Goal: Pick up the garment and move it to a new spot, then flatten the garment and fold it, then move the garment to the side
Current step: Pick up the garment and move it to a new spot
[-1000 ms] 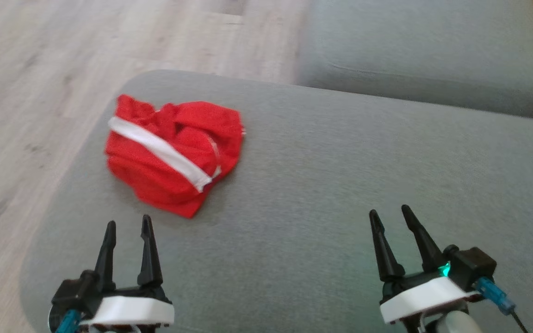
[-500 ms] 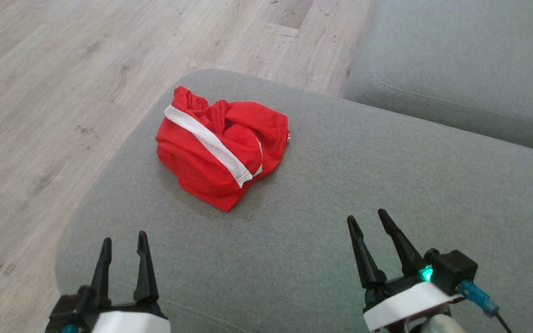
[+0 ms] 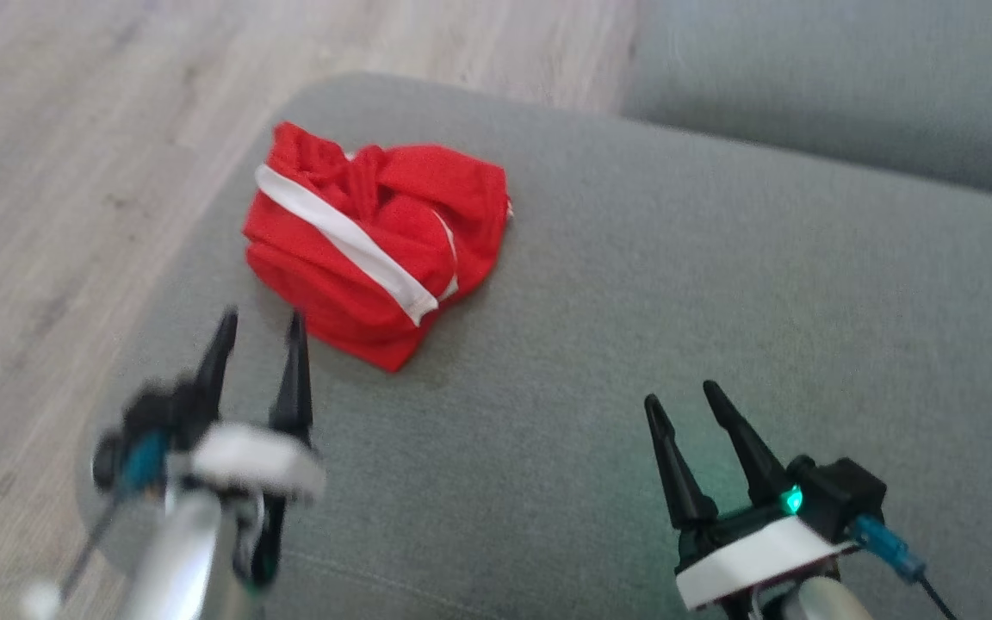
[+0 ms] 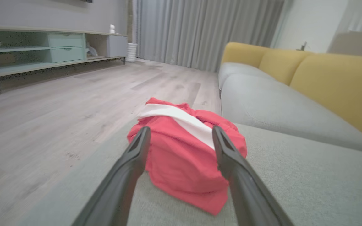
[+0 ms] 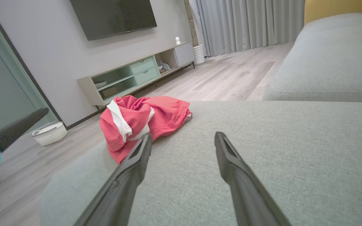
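Black fingers of the left gripper (image 3: 260,323) stand parted and empty just short of the red garment (image 3: 375,250), bunched near the far left corner of the cushion (image 3: 677,284). The right gripper (image 3: 681,396) hangs parted, empty, well apart. Nothing looks done yet: lifting, flattening, folding, setting aside remain.

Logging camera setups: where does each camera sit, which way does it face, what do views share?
Head view: on the head, facing forward and down at the sofa seat and red garment; the blurred left gripper and right gripper show, both open.
Left wrist view: on the left wrist, low, facing the garment close ahead, beyond its own fingers.
Right wrist view: on the right wrist, facing across the sofa seat; garment ahead-left past its own fingers.
Shared: garment and sofa seat, in all three.
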Tool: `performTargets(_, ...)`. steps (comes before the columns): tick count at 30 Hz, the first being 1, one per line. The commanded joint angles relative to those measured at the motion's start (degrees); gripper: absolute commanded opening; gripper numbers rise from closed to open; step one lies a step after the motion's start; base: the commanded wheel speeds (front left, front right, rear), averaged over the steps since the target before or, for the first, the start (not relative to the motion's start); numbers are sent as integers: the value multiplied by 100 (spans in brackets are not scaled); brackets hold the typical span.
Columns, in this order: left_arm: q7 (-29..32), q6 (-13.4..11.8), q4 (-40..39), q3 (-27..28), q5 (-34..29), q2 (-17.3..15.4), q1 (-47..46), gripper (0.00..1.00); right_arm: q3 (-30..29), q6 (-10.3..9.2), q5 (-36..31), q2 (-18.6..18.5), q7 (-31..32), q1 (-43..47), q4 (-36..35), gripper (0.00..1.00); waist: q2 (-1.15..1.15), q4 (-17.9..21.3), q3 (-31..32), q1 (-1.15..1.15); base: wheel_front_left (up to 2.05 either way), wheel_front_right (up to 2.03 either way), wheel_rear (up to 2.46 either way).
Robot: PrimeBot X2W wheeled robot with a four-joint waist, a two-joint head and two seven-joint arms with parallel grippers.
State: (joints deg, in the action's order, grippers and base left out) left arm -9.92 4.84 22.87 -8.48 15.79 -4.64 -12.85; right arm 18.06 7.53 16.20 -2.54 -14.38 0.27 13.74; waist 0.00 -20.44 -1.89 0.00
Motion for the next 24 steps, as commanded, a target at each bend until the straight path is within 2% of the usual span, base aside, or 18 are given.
performTargets(1,122,29,-23,123,-21,-129,-487,100,106,-4,-61,-33,-62,-361,-188,100,0,207,-314,0,0,0,0)
performTargets(5,673,131,725,46,67,-314,-1427,100,90,-4,-148,-33,-62,-547,-180,100,0,453,-715,0,0,0,0)
performTargets(9,929,187,1411,59,192,-503,-2159,100,58,-4,-196,-33,-62,-716,-182,100,0,694,-1031,0,0,0,0)
performTargets(18,1314,209,2859,114,401,-756,-2944,100,1,-4,-210,-33,-62,-901,-210,100,0,1036,-1331,0,0,0,0)
performTargets(19,1338,213,2984,129,448,-750,-2982,96,-13,-4,-201,-33,-62,-910,-211,100,0,1054,-1333,0,0,0,0)
performTargets(20,1287,224,3050,140,508,-742,-3018,0,-25,-4,-196,-33,-62,-918,-208,100,0,1070,-1331,0,0,0,0)
performTargets(24,837,249,3148,73,583,-785,-3082,0,-67,-4,-166,-33,-62,-922,-169,100,0,1104,-1241,0,0,0,0)
